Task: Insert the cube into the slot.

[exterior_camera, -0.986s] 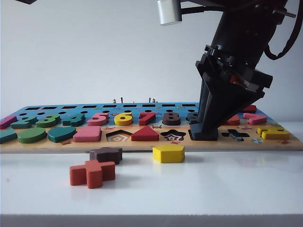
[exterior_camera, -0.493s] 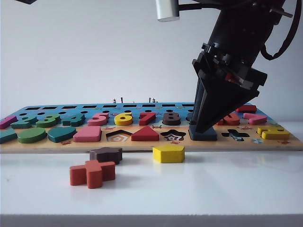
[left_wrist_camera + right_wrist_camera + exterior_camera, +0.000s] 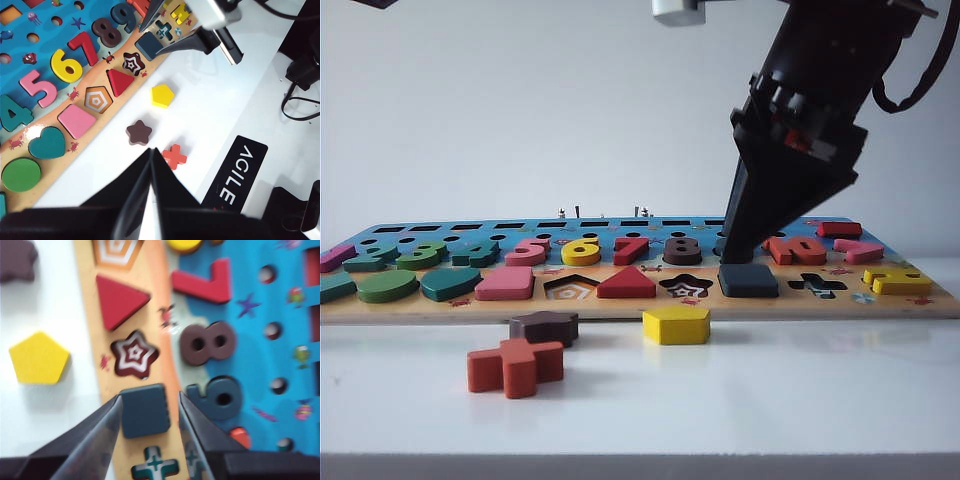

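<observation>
Flat dark navy square wooden cube [image 3: 145, 410] sits in the board's slot, directly between the open, empty right gripper [image 3: 149, 412] fingers; left gripper [image 3: 150, 165] closed, well apart.

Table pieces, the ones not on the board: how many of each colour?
Yellow: 1, the yellow block
Brown: 1, the star
Orange-red: 1, the cross
Total: 3
The right gripper is open above the cube on the board; the left gripper is shut above the table.
</observation>
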